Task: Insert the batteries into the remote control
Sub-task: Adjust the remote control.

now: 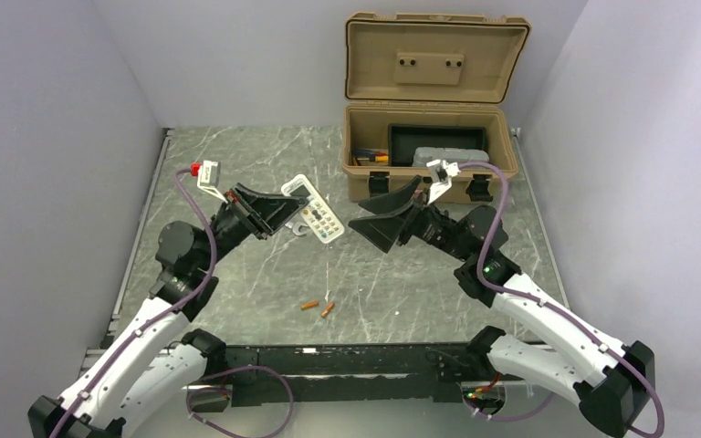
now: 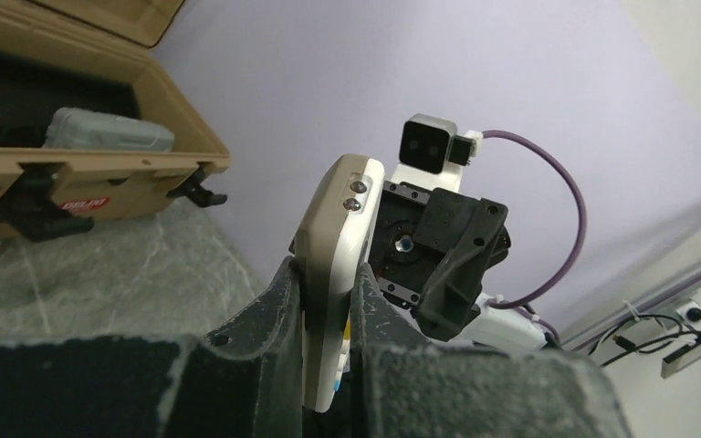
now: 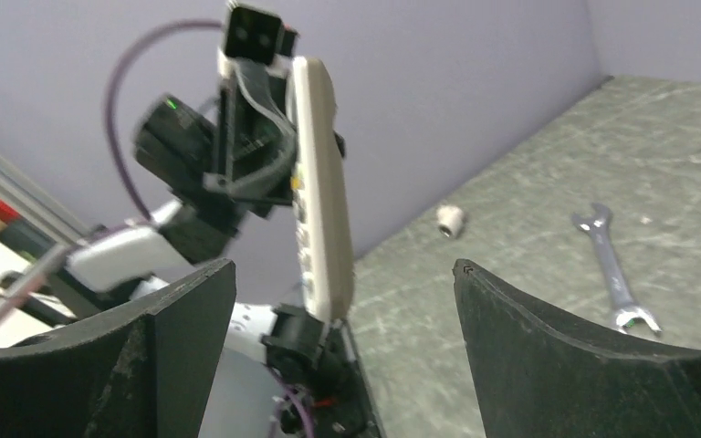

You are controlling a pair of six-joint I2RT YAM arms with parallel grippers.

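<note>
Marble tabletop [image 1: 237, 274]: left gripper [image 1: 283, 212] clamps one end of the remote control [image 1: 315, 208], held off the surface with its long axis upright. The right gripper [image 1: 379, 217] faces it, spread wide and empty. Batteries [image 1: 308, 306] lie loose, front-left of that free claw.

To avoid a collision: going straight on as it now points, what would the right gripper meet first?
Most likely the remote control held by the left gripper, though depth is unclear.
</note>
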